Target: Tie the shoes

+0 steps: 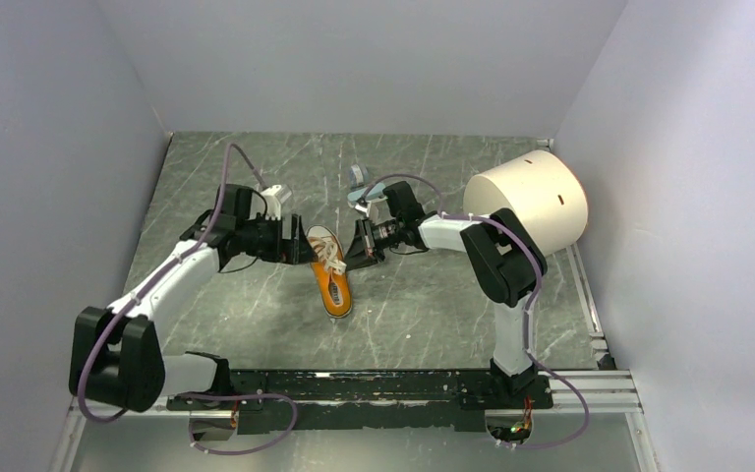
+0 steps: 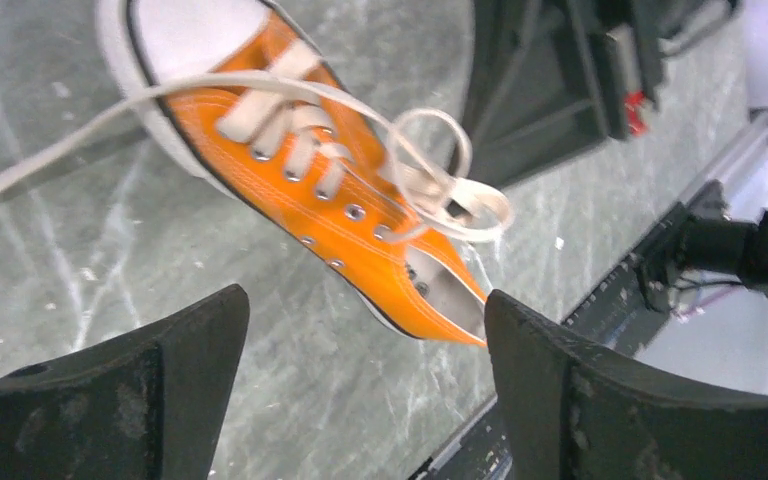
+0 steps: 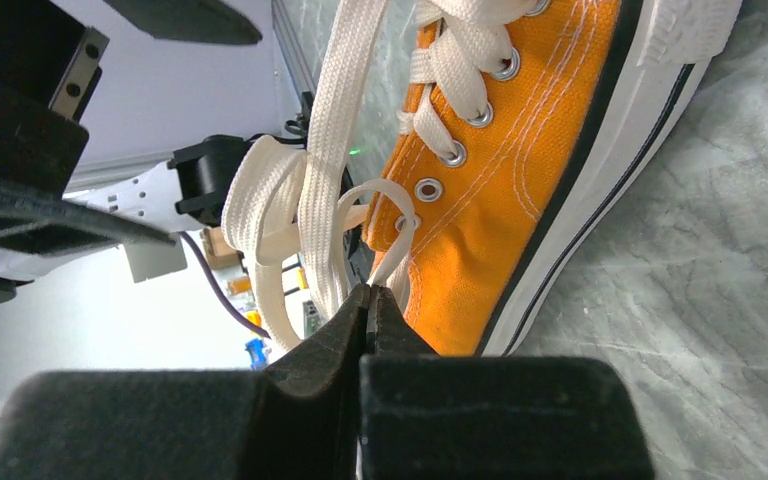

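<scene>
right gripper [image 3: 368,293] clamped on lace [image 3: 335,130] loop, centre frame; left gripper [image 2: 365,385] jaws apart. Left should take the other loop, then pull evenly without lifting shoe [image 2: 360,270].

No text readable anywhere; the dark print on the shoe's [image 1: 332,280] insole is too small to make out.

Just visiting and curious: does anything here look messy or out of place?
The laces on the shoe are a loose tangle, untied, one loop pinched by the right gripper. A white cylinder seems tipped over at right.
</scene>
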Available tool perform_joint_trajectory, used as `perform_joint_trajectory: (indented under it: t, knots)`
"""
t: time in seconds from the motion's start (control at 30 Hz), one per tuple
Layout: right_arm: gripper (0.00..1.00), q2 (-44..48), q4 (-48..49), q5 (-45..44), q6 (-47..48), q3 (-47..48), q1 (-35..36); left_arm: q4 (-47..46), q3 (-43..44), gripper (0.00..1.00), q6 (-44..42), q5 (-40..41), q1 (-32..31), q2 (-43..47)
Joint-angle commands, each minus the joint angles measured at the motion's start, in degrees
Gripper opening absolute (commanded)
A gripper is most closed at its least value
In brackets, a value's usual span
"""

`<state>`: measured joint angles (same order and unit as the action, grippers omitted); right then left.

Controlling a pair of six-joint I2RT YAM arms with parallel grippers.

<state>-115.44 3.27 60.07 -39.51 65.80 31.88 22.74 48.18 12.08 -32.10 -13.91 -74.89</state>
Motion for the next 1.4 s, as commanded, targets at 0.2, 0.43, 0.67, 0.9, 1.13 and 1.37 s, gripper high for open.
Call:
perform_joint_trajectory:
  t: [0.2,0.43,0.67,0.9,1.13,1.37]
  knots:
    - [0.00,-0.96,2.17,2.47,-0.76,1.25,-0.38,-14.42,-4.47,0.97,3.37,-16.06,-1.55,0.19]
    - [0.00,-1.08,3.29,1.86,-2.10,0.99,-0.40,-12.65,0.40,0.84,1.75,-15.44,-4.70,-5.82]
    - [0.00,-1.40,6.34,-0.88,-6.35,1.02,-0.36,9.68,3.80,0.90,2.54,2.41,-5.08,0.19]
    - [0.00,-1.06,8.53,-0.70,-8.93,-0.16,-0.39,6.16,5.96,0.66,7.38,-5.88,-8.01,0.03]
    - [0.00,-0.55,6.59,-0.57,-8.60,-0.02,-0.40,-15.83,-6.41,0.38,32.02,-3.38,-13.34,3.98]
    - [0.00,-0.40,9.93,-1.12,-10.62,-0.86,-0.28,-11.67,-6.44,0.47,34.47,7.75,-18.73,2.41]
